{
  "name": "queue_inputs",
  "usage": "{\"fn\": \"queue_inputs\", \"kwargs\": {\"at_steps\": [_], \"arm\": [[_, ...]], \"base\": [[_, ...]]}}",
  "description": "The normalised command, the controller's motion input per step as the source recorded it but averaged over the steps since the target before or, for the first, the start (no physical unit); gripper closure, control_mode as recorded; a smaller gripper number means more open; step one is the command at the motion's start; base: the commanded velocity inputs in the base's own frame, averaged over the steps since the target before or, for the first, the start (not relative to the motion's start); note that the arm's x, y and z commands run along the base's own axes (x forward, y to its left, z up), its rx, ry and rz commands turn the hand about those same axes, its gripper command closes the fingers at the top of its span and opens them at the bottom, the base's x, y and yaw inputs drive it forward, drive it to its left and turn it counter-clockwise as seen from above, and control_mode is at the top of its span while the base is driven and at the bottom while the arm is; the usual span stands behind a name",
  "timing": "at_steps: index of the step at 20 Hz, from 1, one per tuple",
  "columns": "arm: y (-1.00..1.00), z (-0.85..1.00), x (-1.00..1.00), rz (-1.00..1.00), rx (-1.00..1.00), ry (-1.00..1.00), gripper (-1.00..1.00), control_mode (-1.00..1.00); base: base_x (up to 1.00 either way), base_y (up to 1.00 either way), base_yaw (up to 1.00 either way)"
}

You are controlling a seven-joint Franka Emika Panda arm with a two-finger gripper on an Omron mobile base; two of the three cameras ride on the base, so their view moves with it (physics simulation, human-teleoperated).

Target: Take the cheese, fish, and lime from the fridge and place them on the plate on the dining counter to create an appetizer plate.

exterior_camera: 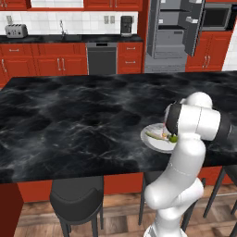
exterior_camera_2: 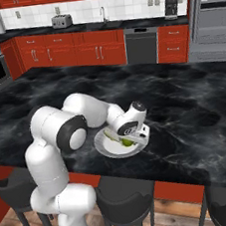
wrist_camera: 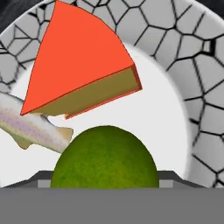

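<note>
The last of the three placements looks to be in hand — the lime (wrist_camera: 105, 157) sits on the plate (wrist_camera: 192, 87) directly under the claw (exterior_camera_2: 130, 139), with the cheese (wrist_camera: 78, 65) and the fish (wrist_camera: 30, 124) already lying on the same plate. In the hand view the lime fills the near bottom, between where the two fingertips rise; the tips themselves show at the lower edge, one on each side of it, but contact with the fruit cannot be told. The jaws stand wide apart, about as wide as the lime itself, and I judge this a release rather than a firm hold — the fruit seems to rest on the plate's white centre.

The cheese lies just beyond the lime, red rind up, its point toward the fish, which lies to the left of the lime with its tail close to the fruit. Whether fish and cheese touch is not clear.

From the base views the plate sits near the front edge of the desk (exterior_camera: 69, 115), the dining counter, and the fridge (exterior_camera: 173, 30) stands open far behind.

What the next move calls for, in my judgement: a straight lift away from the plate, without nudging the round lime, which could roll toward the rim.
</note>
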Motion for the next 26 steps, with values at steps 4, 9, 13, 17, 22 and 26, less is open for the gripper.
{"fn": "queue_inputs", "kwargs": {"at_steps": [4, 9, 13, 17, 22, 26], "arm": [[-0.04, 0.04, -0.12, 0.00, 0.00, 0.04, -1.00, -1.00], [-0.01, 0.37, -0.33, -0.03, 0.00, 0.05, -1.00, -1.00], [0.00, 0.77, -0.70, -0.03, -0.01, 0.00, -1.00, -1.00], [0.00, 0.94, -1.00, 0.00, -0.02, 0.00, -1.00, -1.00], [0.04, 0.68, -1.00, -0.01, -0.05, -0.10, -1.00, -1.00], [0.31, 0.70, -1.00, 0.00, -0.12, -0.22, -1.00, -1.00]], "base": [[0.00, 0.00, 0.00], [0.00, 0.00, 0.00], [0.00, 0.00, 0.00], [0.00, 0.00, 0.00], [0.00, 0.00, 0.00], [0.00, 0.00, 0.00]]}}
